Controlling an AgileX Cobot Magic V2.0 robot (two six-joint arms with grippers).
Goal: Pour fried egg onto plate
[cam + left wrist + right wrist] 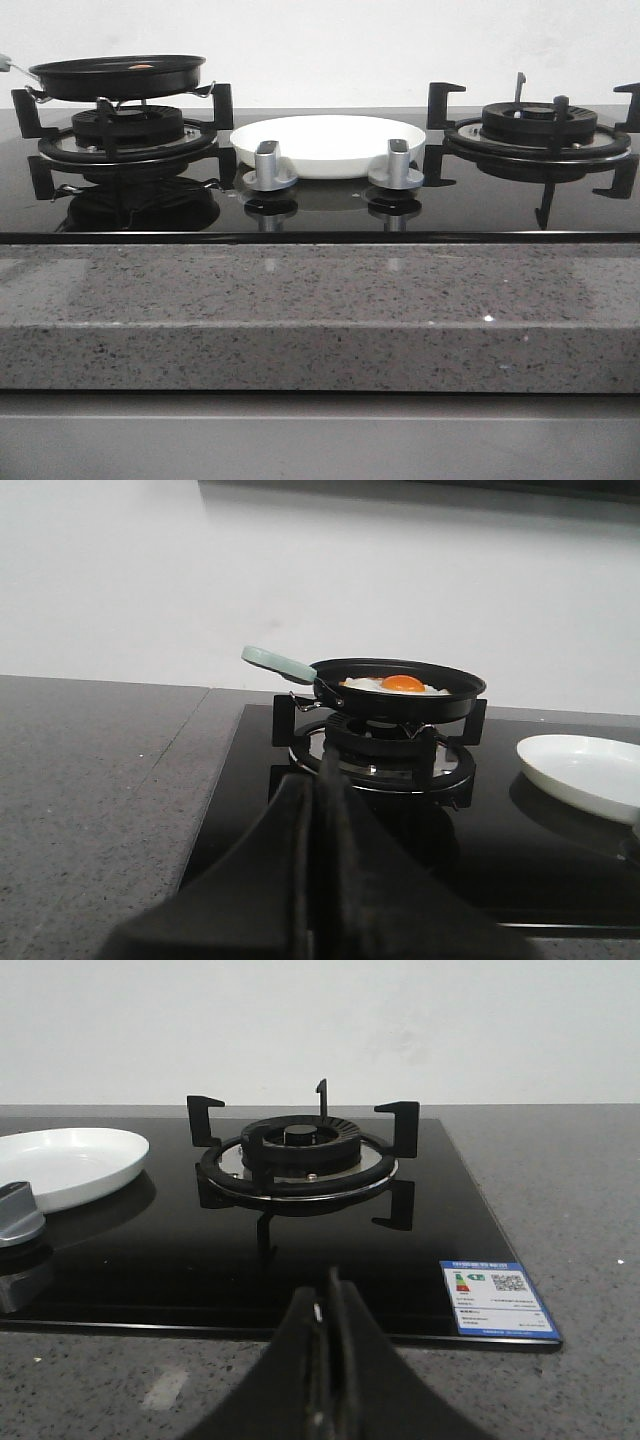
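The fried egg [396,685] lay inside the black frying pan [400,690], which sat on the left burner grate [375,745] of the glass cooktop [320,205]. The pan's pale green handle [278,662] pointed away from the plate [328,143]. The plate rested on the cooktop between the two burners, behind the two silver knobs [270,165], apart from the pan. The right burner [300,1155] carried nothing. The left gripper [322,810] appeared fully closed, fingers pressed together and holding nothing. The right gripper [328,1330] likewise appeared closed and unloaded, near the cooktop's front edge beside a blue label [498,1298].
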